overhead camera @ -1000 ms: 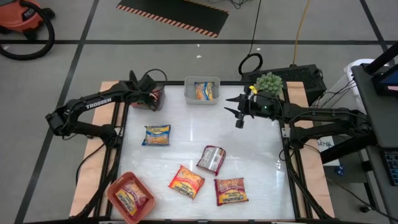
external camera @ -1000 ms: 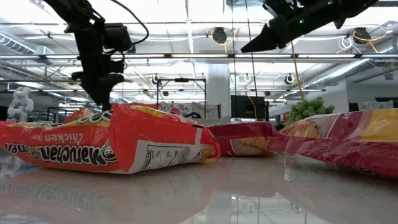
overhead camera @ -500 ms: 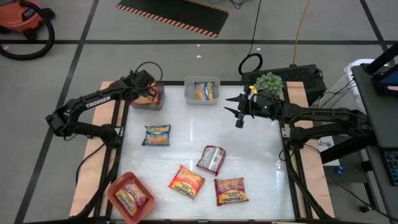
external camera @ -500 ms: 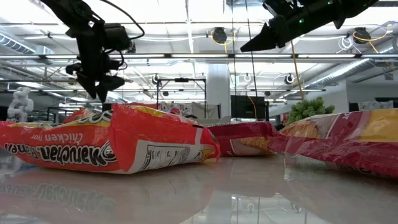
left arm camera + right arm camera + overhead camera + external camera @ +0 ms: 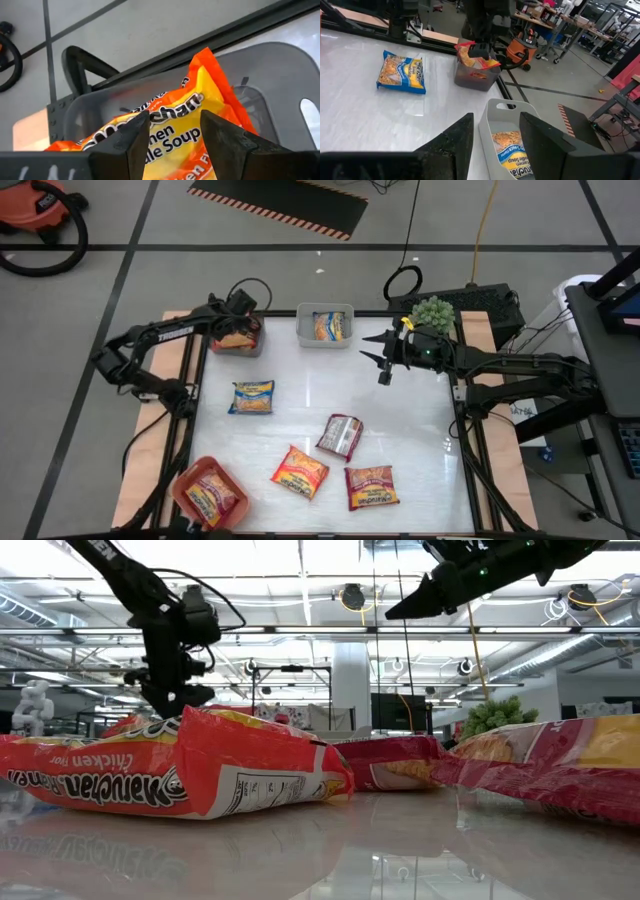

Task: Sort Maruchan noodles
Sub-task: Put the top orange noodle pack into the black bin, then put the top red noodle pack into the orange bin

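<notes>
Our left claw hangs open over the clear bin, holding nothing; its orange noodle packet lies inside, sorted by colour. Our right claw waits open, empty, mid-surface.

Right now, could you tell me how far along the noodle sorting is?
Done: a blue packet lies in the grey bin, a maroon one in the salmon bin. In hand: the left gripper stands open over an orange packet in the clear bin. Left: four packets loose on the table. The right gripper waits above.
</notes>
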Controlling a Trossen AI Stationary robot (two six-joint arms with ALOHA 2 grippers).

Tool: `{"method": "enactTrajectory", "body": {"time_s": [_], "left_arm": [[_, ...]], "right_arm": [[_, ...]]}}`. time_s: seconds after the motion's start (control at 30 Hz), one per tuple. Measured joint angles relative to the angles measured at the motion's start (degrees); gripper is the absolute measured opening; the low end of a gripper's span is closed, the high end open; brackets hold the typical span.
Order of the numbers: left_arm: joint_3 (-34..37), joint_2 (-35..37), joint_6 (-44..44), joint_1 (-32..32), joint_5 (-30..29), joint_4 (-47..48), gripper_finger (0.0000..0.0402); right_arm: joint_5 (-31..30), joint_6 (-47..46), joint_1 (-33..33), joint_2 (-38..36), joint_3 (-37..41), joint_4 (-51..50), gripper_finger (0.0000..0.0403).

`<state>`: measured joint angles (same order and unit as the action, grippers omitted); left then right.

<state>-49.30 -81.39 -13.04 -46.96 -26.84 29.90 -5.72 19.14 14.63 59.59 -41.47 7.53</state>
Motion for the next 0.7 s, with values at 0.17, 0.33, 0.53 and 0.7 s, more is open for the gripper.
{"method": "enactTrajectory", "body": {"time_s": [0.17,0.33,0.53,0.7], "left_arm": [[0.0,-2.0,0.9,-0.1,0.8,-2.0,0.0181],[0.0,-2.7,1.5,0.0,6.1,-2.2,0.0181],[0.0,-1.2,2.8,1.4,11.0,-2.6,0.0181],[0.0,3.6,2.4,3.3,11.0,-1.1,0.0181]], "right_arm": [[0.0,0.9,0.0,0.0,0.0,0.0,0.0155],[0.0,0.9,0.0,0.0,0.0,0.0,0.0155],[0.0,1.1,0.0,0.0,0.0,0.0,0.0155],[0.0,1.1,0.0,0.0,0.0,-0.4,0.0155]]}}
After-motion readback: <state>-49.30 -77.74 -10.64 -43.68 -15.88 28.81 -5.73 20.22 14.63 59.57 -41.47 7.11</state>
